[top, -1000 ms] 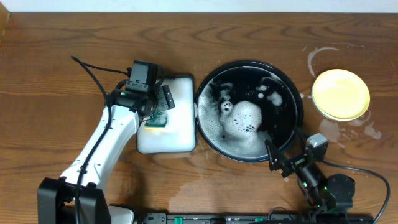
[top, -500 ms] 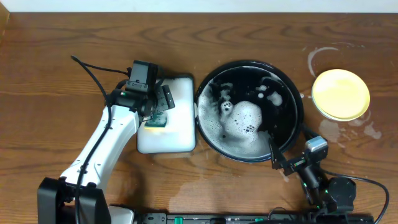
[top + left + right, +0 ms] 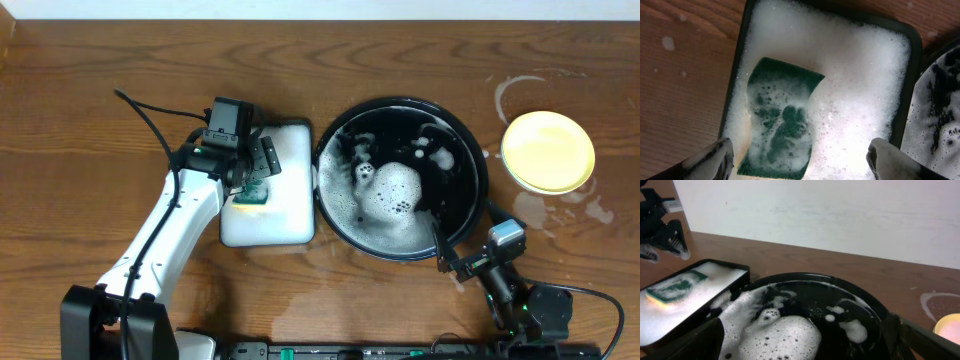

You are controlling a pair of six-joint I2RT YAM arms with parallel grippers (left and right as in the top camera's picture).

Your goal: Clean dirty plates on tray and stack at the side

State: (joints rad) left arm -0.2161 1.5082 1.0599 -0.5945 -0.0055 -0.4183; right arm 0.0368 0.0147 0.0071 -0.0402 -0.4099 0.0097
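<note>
From above, the left gripper (image 3: 255, 176) hangs with its jaws apart over the sponge (image 3: 250, 193) in the foam-filled tray (image 3: 292, 228). The right gripper (image 3: 465, 232), also wide apart and holding nothing, is at the near rim of the black tray (image 3: 400, 100) (it is partly covered with foam). The yellow plate (image 3: 547, 151) lies on the table (image 3: 90, 110), well apart from both.

In the left wrist view, the sponge (image 3: 780, 125) lies between the spread fingers (image 3: 715, 160).

In the right wrist view, the black tray (image 3: 805, 277) is just ahead, and the plate (image 3: 947, 326) is at the right edge.

A sudsy black basin (image 3: 462, 150) sits centre-right on the counter (image 3: 100, 90). Just left, a foam-filled tray (image 3: 290, 215) holds a green sponge (image 3: 250, 192) under the open left tool (image 3: 255, 170). A yellow plate (image 3: 547, 151) lies upper right.
</note>
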